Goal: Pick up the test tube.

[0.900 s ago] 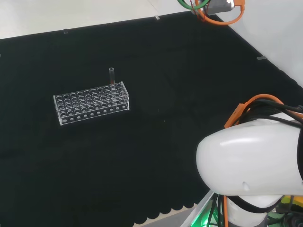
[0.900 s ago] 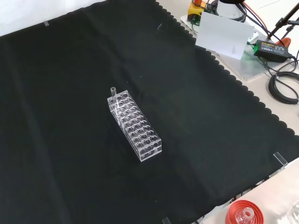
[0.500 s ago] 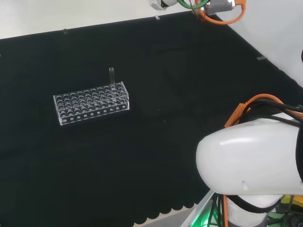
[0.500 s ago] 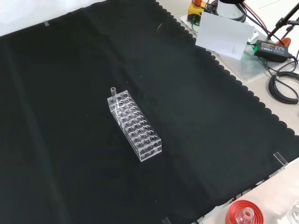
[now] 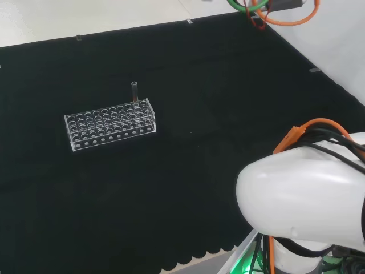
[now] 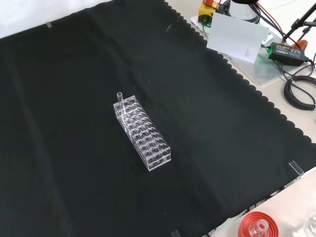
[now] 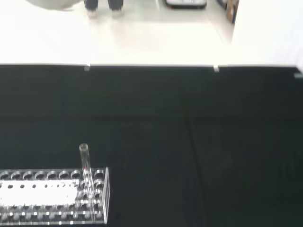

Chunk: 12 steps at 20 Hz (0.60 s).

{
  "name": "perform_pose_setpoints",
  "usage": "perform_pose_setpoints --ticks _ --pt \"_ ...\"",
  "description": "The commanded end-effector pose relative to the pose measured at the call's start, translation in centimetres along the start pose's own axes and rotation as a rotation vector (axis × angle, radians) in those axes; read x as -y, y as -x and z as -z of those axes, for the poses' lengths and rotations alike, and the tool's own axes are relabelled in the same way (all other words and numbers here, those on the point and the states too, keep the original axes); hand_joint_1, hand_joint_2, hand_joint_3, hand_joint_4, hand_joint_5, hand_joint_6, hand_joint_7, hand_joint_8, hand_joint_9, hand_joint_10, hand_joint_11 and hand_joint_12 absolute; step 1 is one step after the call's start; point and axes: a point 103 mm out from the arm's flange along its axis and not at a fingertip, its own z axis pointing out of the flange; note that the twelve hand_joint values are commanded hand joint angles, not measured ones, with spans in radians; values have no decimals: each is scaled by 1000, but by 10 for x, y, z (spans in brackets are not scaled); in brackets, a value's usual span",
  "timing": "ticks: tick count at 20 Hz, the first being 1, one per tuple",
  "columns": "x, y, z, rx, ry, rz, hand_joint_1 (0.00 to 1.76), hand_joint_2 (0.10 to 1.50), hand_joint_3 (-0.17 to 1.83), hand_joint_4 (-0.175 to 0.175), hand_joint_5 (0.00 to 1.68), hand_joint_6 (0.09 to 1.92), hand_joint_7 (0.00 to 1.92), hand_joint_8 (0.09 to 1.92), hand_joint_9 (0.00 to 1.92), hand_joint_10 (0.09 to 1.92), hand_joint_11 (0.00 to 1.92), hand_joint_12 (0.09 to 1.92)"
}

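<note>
A clear test tube (image 5: 134,91) stands upright in an edge hole, second from the end, of a clear plastic rack (image 5: 109,124) on the black cloth, left of centre in the head view. In the front view the test tube (image 6: 119,98) rises from the far end of the rack (image 6: 144,133), near the cloth's middle. The wrist view looks at the test tube (image 7: 84,161) and the rack (image 7: 52,196) from some distance, with open cloth between. Nothing touches the tube or the rack. Orange and green cables (image 5: 274,8) of the arm's wrist hang at the head view's top edge, far from the rack.
The arm's big white link (image 5: 302,200) stands at the head view's lower right. Beyond the cloth's scalloped edge in the front view lie a white card (image 6: 237,37), a black power adapter (image 6: 284,49) with cables, and a red ribbed stand (image 6: 256,226).
At the head view's top the arm's cables have shifted to the right, and the white link at lower right has moved slightly. The rack and the test tube stay put.
</note>
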Motion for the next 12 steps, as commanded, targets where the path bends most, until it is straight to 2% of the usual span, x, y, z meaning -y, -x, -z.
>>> perform_pose_setpoints --ticks 1,6,12 --pt "-5 -22 -22 41 -110 79 669 750 434 -67 114 184 97 934 66 1016 0 1408" --pt "-19 -35 -30 41 -131 123 671 750 432 -66 113 177 97 935 70 1018 0 1411" --pt "-40 -46 -43 48 -148 138 674 751 429 -66 114 167 98 935 77 1019 0 1416"
